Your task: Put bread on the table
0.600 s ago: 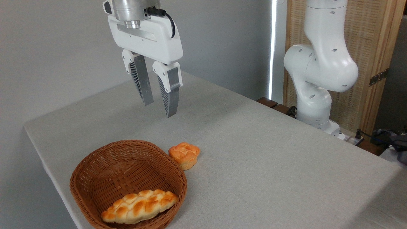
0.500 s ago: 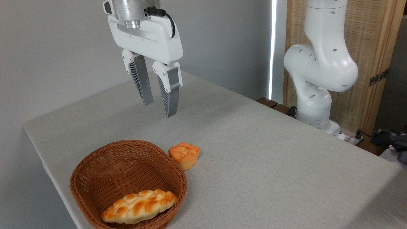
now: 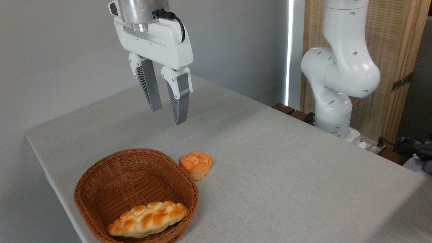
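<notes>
The long braided bread [image 3: 147, 219] lies inside the brown wicker basket [image 3: 101, 182], against its near wall, at the lower left. The basket rests on the light grey table [image 3: 270, 175]. My gripper [image 3: 167, 116] hangs high above the table, well behind and above the basket, pointing down. Its two fingers stand apart with nothing between them, so it is open.
A small round orange bun [image 3: 195, 164] sits on the table just right of the basket's far rim. The white arm base [image 3: 337, 91] rises at the table's far right edge. A grey wall runs behind, and the table's left edge is close to the basket.
The gripper has barely moved. Bread, bun and basket have not moved.
</notes>
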Tool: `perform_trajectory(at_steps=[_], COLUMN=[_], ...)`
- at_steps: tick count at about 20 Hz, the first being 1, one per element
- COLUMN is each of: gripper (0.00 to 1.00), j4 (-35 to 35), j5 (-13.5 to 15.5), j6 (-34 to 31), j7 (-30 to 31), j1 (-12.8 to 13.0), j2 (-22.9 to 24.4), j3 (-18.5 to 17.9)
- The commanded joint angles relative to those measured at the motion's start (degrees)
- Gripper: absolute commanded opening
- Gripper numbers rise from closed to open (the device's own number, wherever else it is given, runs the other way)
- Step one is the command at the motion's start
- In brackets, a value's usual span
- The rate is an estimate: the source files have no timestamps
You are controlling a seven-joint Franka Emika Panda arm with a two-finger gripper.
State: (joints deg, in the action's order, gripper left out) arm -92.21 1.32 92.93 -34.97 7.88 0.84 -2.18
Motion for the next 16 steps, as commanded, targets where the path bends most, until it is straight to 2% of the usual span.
perform_trajectory(at_steps=[1, 4, 9, 13, 16], gripper=[1.0, 1.0, 1.0, 1.0, 1.0], j4=[1.2, 1.0, -0.9, -3.9, -5.6], j5=[1.0, 1.0, 1.0, 0.9, 0.9], j6=[-1.5, 0.0, 8.6, 16.0, 21.8], j7=[0.3, 0.3, 1.0, 1.0, 1.0], j1=[0.4, 0.4, 0.0, -2.1, -3.7], j2=[-0.5, -0.5, -0.5, -1.1, -3.4], j3=[-0.5, -0.5, -0.7, -1.1, -1.2])
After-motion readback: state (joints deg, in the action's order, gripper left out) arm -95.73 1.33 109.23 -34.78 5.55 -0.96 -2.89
